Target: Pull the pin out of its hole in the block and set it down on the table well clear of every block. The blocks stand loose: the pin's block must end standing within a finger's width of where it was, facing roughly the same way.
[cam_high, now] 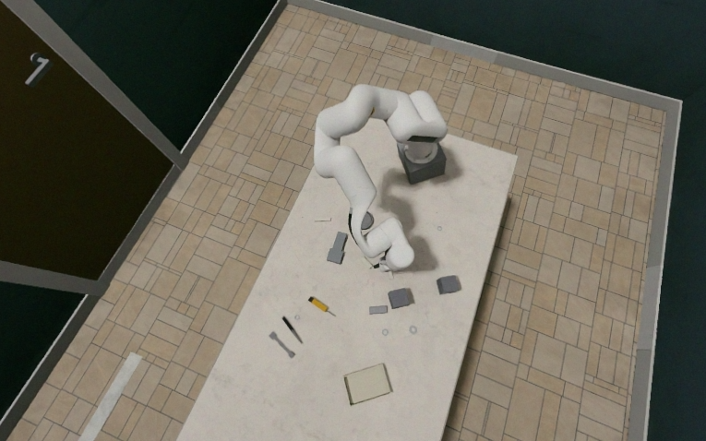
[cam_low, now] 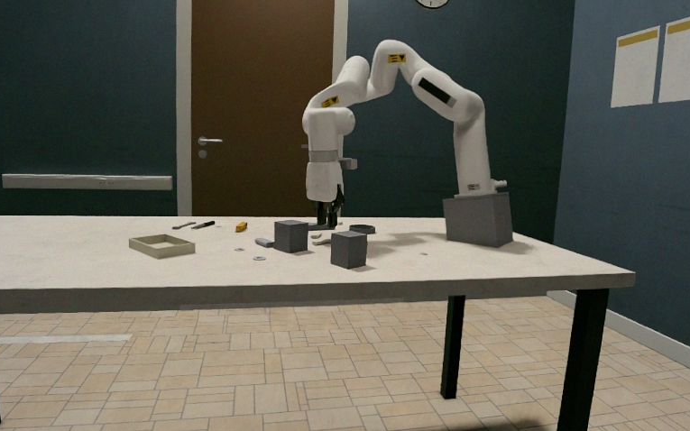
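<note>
Two dark grey blocks stand on the table: one (cam_high: 400,298) (cam_low: 290,235) toward the tools and one (cam_high: 448,284) (cam_low: 348,249) near the table's edge. My gripper (cam_high: 380,267) (cam_low: 328,220) points straight down just behind them, its fingertips close to the table top. The fingers stand partly apart with nothing between them. A small pale piece (cam_low: 319,241), which looks like the pin, lies flat on the table between the two blocks and the gripper. I cannot make out a hole in either block.
A longer grey block (cam_high: 337,247) lies left of the arm. A dark ring (cam_low: 362,228) sits near it. A yellow tool (cam_high: 318,304), a black pen (cam_high: 292,328), a wrench (cam_high: 281,343), a small grey bar (cam_high: 377,309), washers and a shallow tray (cam_high: 367,383) (cam_low: 161,245) lie further along the table.
</note>
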Action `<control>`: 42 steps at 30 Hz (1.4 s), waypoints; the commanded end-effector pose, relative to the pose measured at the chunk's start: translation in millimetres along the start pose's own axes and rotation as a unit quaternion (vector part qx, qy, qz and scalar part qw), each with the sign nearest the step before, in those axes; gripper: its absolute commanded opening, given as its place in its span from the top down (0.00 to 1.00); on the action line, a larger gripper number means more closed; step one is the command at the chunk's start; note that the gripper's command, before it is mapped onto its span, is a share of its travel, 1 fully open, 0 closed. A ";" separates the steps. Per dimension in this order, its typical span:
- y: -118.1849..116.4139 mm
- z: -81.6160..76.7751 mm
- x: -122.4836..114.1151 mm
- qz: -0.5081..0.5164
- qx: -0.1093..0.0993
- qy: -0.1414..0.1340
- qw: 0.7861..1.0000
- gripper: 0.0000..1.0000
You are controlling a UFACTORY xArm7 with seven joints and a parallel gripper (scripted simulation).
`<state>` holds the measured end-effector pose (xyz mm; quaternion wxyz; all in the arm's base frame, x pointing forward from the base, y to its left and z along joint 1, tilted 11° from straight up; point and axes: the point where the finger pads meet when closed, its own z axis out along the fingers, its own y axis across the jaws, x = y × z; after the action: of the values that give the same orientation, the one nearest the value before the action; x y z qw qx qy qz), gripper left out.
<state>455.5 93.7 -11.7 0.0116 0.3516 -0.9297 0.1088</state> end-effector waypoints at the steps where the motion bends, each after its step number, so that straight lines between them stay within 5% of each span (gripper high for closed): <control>1: -0.5 -9.6 -0.8 0.000 0.001 -0.002 1.000 0.63; 42: -2.0 -57.7 8.2 0.001 0.001 0.001 1.000 0.63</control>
<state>446.5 98.0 44.2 0.0138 0.3501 -0.9301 0.1104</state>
